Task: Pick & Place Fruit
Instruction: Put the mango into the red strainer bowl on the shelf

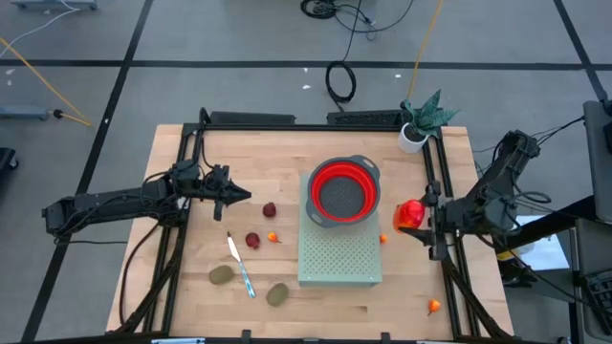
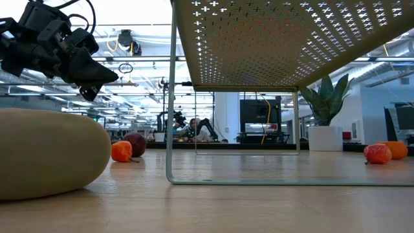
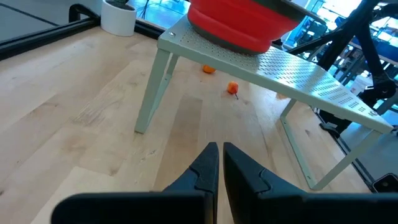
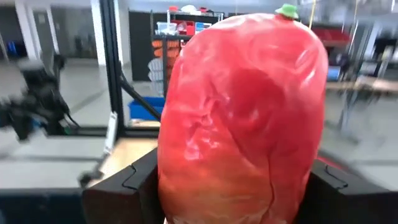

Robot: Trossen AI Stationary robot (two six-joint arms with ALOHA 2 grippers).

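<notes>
Two brown-green ovals, two dark red balls

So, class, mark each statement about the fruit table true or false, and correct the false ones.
1. The right gripper holds the red-orange fruit. True.
2. The red bowl sits on the bare table. False: it sits on the perforated stand.
3. The left gripper is shut and empty. True.
4. The knife lies inside the bowl. False: it lies on the table, between the two brown-green ovals.
5. The potted plant stands at a table corner. True.
</notes>
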